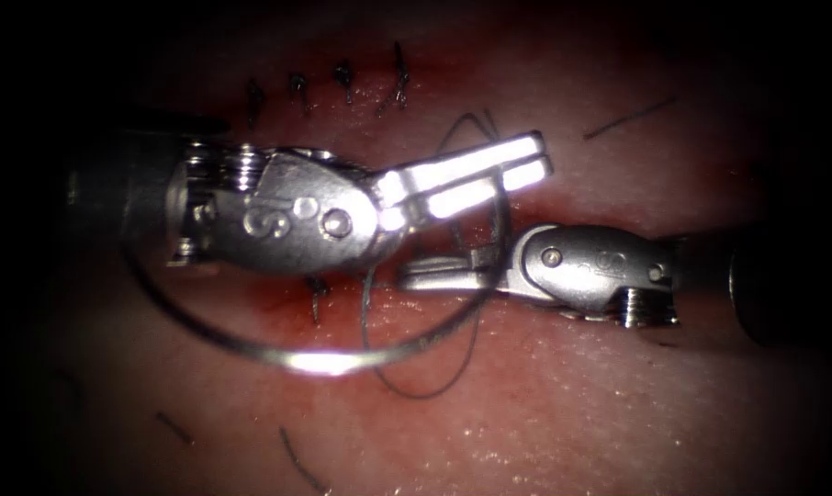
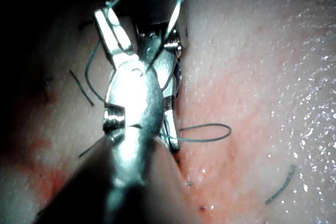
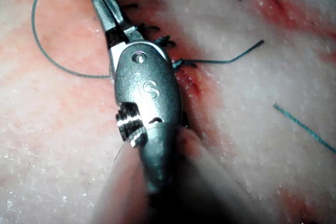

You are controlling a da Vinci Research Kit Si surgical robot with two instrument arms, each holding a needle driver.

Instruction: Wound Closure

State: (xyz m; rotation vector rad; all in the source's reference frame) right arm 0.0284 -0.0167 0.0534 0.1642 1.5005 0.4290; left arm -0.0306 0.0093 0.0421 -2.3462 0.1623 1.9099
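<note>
The needle [image 1: 278, 354] is held in the left tool's jaws, its arc running left–right, bowed downward. Left jaws are nearly closed, holding the needle near one end. The right tool [image 1: 434, 276] has its jaws closed; the right wrist view shows thread [image 3: 47, 51] beside them, grip undeterminable.

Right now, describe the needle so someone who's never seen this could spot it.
Start at the left tool, the big steel one over the tissue. Just below its body a thin steel arc sweeps across the tissue: the needle. Unlike the dark thread loops nearby, it is bright, rigid metal.
</note>
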